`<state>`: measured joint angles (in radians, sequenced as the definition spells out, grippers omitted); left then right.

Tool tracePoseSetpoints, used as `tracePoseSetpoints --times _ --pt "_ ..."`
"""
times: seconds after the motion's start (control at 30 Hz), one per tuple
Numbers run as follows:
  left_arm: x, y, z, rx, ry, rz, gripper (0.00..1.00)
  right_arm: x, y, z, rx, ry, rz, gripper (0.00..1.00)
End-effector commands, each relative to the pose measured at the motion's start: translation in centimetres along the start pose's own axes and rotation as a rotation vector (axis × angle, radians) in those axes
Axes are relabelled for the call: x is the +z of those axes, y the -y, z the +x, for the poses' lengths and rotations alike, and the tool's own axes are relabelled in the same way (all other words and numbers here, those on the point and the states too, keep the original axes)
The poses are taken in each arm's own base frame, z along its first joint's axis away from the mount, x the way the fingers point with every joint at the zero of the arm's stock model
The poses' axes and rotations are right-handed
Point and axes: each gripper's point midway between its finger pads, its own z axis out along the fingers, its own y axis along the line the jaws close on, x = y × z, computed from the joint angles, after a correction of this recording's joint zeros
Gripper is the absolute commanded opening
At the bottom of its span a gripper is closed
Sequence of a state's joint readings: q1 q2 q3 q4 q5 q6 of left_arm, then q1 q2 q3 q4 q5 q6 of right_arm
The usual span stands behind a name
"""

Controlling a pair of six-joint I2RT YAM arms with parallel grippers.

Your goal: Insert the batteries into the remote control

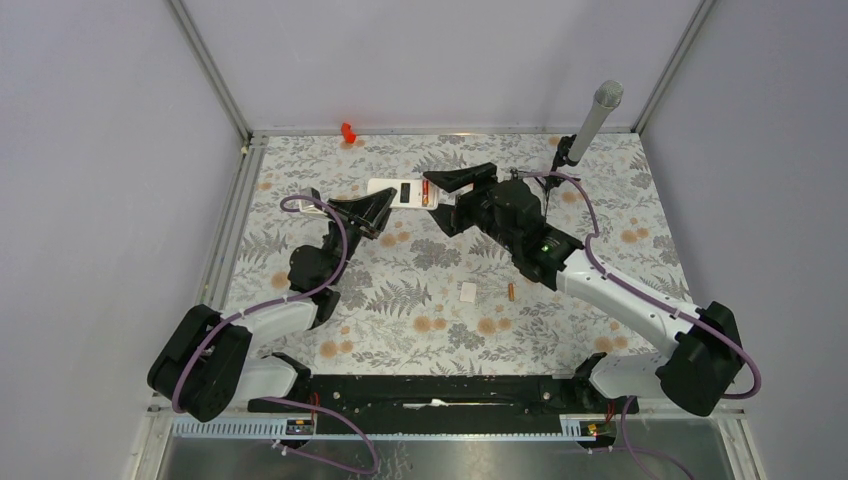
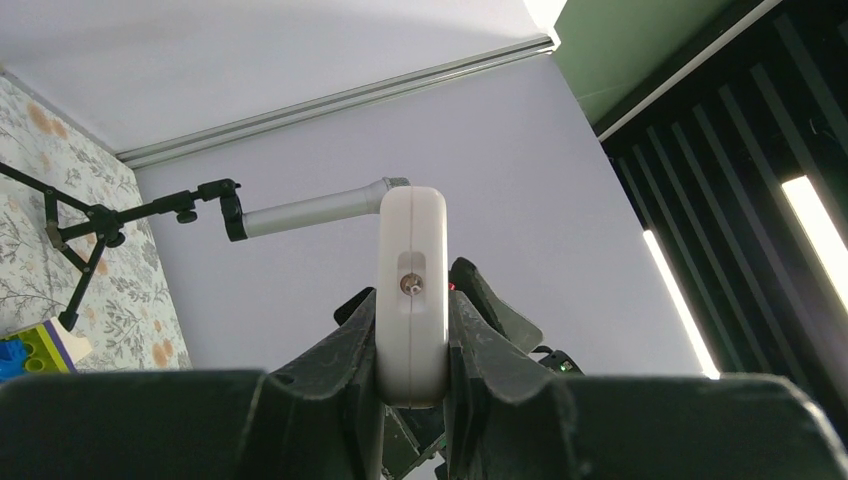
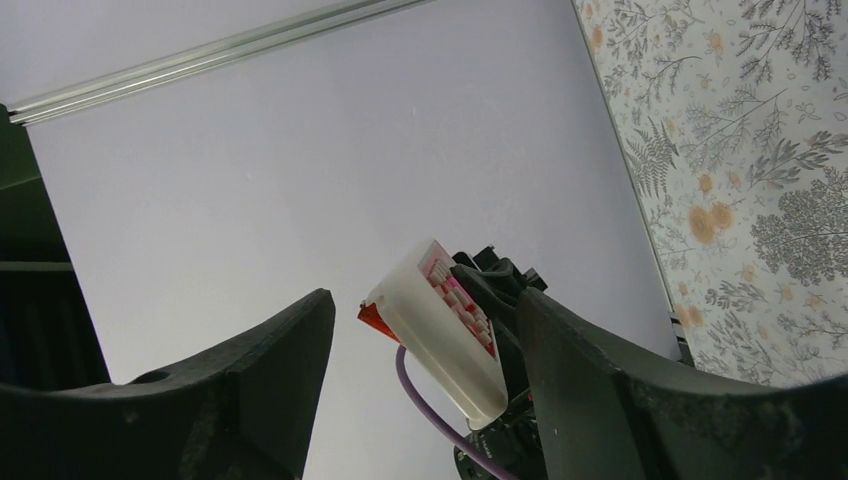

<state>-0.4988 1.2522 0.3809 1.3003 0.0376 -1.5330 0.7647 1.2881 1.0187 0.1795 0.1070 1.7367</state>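
Observation:
The white remote control (image 1: 392,190) is held above the table by my left gripper (image 1: 366,212), which is shut on its left end. Its back faces up, with a dark label and a small orange-copper battery (image 1: 424,193) at its right end. In the left wrist view the remote (image 2: 411,240) stands edge-on between the fingers of the left gripper (image 2: 412,300). My right gripper (image 1: 450,200) is open around the remote's right end. In the right wrist view the remote's red button panel (image 3: 455,300) shows between the spread fingers of that gripper (image 3: 425,305). A second battery (image 1: 510,292) lies on the table.
A small white square cover piece (image 1: 467,291) lies left of the loose battery. A microphone on a stand (image 1: 597,118) is at the back right. A small red object (image 1: 348,131) sits at the back edge. A blue and yellow-green block (image 2: 30,348) shows in the left wrist view.

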Motion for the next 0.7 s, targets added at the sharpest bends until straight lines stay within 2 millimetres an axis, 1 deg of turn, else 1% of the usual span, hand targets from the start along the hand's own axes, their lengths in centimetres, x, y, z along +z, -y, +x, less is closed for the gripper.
tracePoseSetpoints --times 0.0,0.1,0.27,0.5,0.67 --pt "0.1 3.4 -0.2 0.025 0.016 0.13 0.0 -0.1 -1.9 0.5 0.02 -0.036 -0.056 0.72" --pt "0.1 3.4 -0.2 0.026 0.015 0.132 0.0 0.0 -1.7 0.6 0.027 -0.044 -0.055 0.66" --pt "0.1 3.6 -0.2 0.025 0.016 0.138 0.0 0.1 -1.3 0.6 0.036 -0.053 -0.046 0.62" --pt "0.2 3.8 -0.3 0.023 0.019 0.144 0.0 0.0 -0.9 0.8 0.052 -0.069 -0.043 0.52" --pt "0.4 3.7 -0.5 0.012 0.033 0.141 0.0 -0.3 -1.0 0.8 0.053 -0.069 -0.048 0.5"
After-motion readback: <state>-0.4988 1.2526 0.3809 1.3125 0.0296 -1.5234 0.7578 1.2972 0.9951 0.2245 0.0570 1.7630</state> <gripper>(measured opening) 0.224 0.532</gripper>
